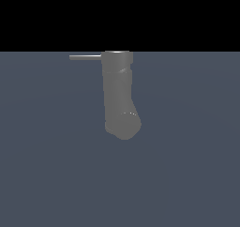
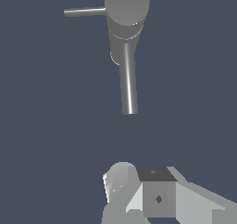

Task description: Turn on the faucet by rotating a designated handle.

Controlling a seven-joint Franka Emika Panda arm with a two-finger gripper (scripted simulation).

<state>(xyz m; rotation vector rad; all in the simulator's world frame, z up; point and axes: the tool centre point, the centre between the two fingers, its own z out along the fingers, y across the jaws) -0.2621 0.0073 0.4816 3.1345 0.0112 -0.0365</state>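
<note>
Exterior view: a flat slate-blue floor point(image 1: 187, 174) fills the lower field under a black background. On it stands the faucet point(image 1: 119, 92), a matte gray thick cylindrical pipe with a flat top rim and a rounded, slightly bent lower end. No arm is visible in this view.

Wrist view: the faucet point(image 2: 126, 28) is seen from above, its disc-like cap leading into a slimmer spout. The white robot gripper point(image 2: 152, 195) sits well apart from it; only blocky faceted parts of it show, so I cannot tell how far the fingers are spread.

The handle point(image 1: 85, 57), a thin straight light-gray rod, projects sideways from the top rim toward the exterior view's left. It also shows in the wrist view point(image 2: 85, 11), smooth and much slimmer than the body.

Judgement: approach phase, no contact yet. Next move likely calls for closing on the rod's free end, then pushing it around the faucet's axis.
</note>
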